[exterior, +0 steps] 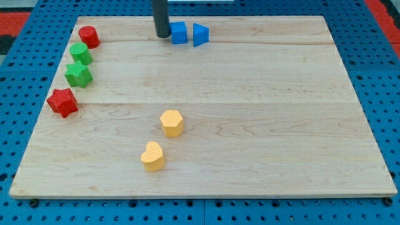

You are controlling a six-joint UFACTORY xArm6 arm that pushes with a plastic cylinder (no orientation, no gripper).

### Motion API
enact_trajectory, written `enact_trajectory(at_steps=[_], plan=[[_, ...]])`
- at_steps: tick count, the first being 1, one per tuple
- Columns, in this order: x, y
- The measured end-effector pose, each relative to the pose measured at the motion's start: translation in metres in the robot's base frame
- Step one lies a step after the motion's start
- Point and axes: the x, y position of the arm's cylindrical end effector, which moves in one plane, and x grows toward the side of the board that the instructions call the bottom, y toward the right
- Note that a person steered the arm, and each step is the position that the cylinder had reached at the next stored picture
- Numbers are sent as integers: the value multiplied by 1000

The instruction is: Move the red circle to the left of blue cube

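The red circle (pixel 89 36) lies near the board's top left corner. The blue cube (pixel 179 32) sits at the view's top centre, with a blue triangle (pixel 200 34) touching or nearly touching its right side. My tip (pixel 162 35) stands on the board just left of the blue cube, very close to it, and far to the right of the red circle.
A green circle-like block (pixel 80 54) and a green star (pixel 79 74) lie below the red circle, with a red star (pixel 62 102) lower left. A yellow hexagon (pixel 171 122) and a yellow heart (pixel 152 156) lie at the lower centre. The wooden board (pixel 281 125) rests on a blue pegboard.
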Motion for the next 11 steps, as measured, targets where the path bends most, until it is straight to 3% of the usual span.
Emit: enact_trajectory(at_steps=[1,2,4,5,6,7,9,11], plan=[[14,-18],[29,-76],[-43,-126],[-48,-204],[-45,-238],[-2,-222],[8,-161],[28,-138]])
